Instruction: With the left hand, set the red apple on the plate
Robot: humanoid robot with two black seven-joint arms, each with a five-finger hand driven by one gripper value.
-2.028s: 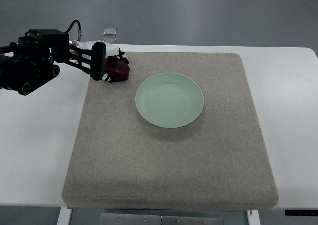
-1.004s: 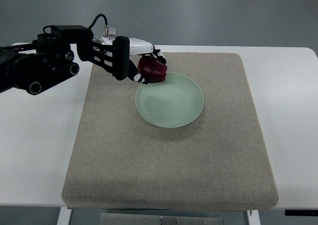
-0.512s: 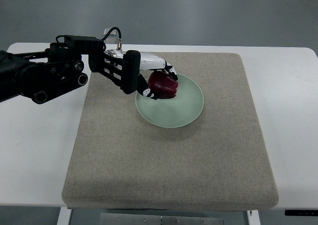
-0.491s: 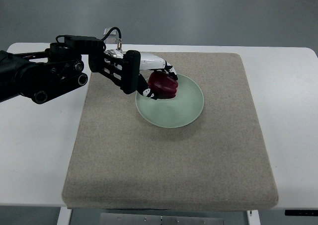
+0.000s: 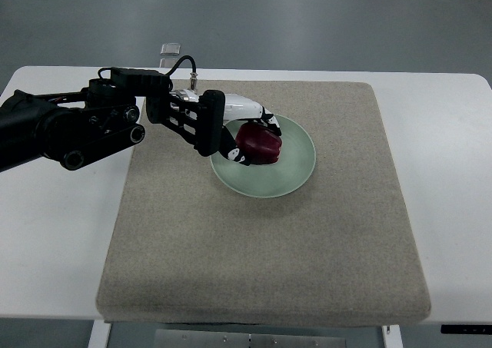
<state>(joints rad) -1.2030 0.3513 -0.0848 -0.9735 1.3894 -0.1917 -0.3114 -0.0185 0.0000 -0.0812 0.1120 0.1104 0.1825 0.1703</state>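
From the top view, you see the left hand point(image 5: 240, 133), a black and white robot hand with jointed fingers, reaching in from the left side over the pale green round plate point(image 5: 296, 171). Its fingers point(image 5: 265, 120) are curled around the dark red apple point(image 5: 259, 146) and grip it from the far side and the left side. The apple is over the middle of the plate, slightly to the far side, inside the rim. I cannot tell if the apple already touches the plate surface or hangs just above it, because the hand hides its lower edge.

The plate lies on the grey felt mat point(image 5: 261, 256), in the far half of it, and the mat covers most of the white table point(image 5: 54, 233). A small clear plastic piece point(image 5: 171, 52) stands at the far edge of the table, well apart from the plate. The right hand is not visible.

In my judgement the task is almost finished: the apple is carried to the plate. What is left for you is to lower it fully if needed, open the fingers, and take the hand away without rolling the apple off.
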